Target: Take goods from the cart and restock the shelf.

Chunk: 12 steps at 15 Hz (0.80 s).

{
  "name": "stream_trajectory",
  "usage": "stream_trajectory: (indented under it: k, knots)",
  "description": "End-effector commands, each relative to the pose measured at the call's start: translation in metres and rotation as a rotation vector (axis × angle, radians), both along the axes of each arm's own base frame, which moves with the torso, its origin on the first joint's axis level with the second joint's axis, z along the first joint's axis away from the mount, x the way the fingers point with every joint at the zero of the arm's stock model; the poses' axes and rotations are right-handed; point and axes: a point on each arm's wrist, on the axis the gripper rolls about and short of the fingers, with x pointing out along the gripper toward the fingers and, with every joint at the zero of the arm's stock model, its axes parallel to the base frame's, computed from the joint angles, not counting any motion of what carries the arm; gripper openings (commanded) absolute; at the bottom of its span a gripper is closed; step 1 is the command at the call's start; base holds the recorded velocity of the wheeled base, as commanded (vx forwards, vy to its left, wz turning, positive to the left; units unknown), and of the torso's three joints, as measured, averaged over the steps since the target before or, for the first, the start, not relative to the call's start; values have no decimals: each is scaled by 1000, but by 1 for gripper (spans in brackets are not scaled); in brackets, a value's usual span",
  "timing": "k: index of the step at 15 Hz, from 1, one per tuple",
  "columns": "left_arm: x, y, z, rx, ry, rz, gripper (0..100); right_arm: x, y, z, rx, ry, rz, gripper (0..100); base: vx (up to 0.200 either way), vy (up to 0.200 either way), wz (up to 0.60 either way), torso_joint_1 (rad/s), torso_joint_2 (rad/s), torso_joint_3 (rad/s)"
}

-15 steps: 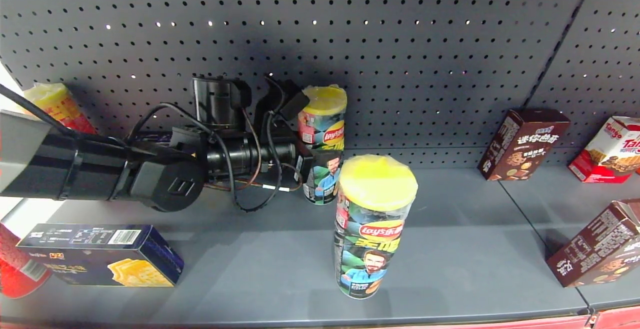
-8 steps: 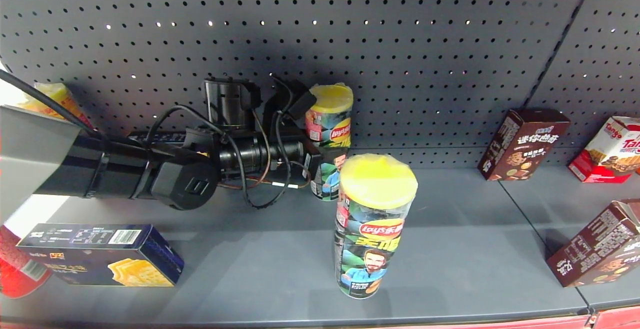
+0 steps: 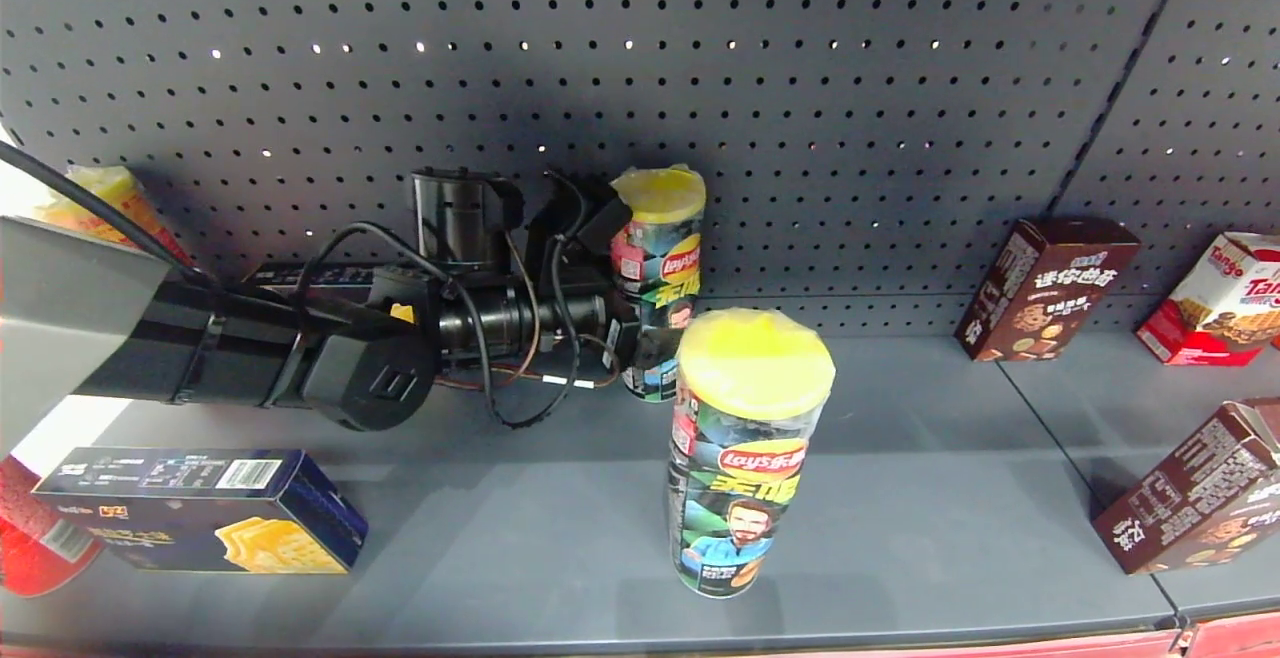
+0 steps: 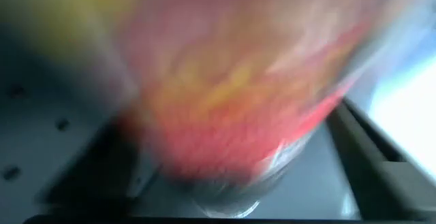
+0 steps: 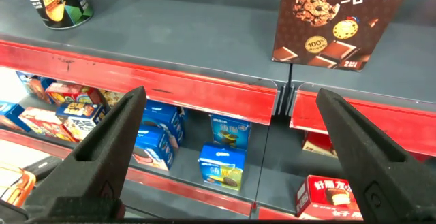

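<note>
Left gripper (image 3: 648,330), fingers opening around the can (image 3: 662,228) at 12 o'clock of the front can (image 3: 750,438) on the shelf (image 3: 930,498), is releasing it; right gripper (image 5: 229,94) has fingers spread wide.

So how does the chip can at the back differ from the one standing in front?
The rear chip can stands between the left gripper's opening fingers, close to the pegboard; the front chip can stands free, nearer the front edge of the shelf. The gripper hides part of the rear chip can's lower half; the front chip can shows from lid to base. Both are upright tubes with yellow lids and the same label design.
</note>
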Motion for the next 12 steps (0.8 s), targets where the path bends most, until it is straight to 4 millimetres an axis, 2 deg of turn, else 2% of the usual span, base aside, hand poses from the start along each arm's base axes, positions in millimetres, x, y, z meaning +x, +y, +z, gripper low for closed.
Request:
stream_trajectory:
  k: [1,3,6,12]
  knots:
    - [-20,13,6,-10,-9,16,100,0,0,0,-1,1,0,100,0,0,0,0,0,0]
    - [-37,23,5,3,1,53,100,0,0,0,-1,1,0,100,0,0,0,0,0,0]
    - [-53,33,3,21,-9,156,100,0,0,0,-1,1,0,100,0,0,0,0,0,0]
    - [-53,36,6,31,-30,290,100,0,0,0,-1,1,0,100,0,0,0,0,0,0]
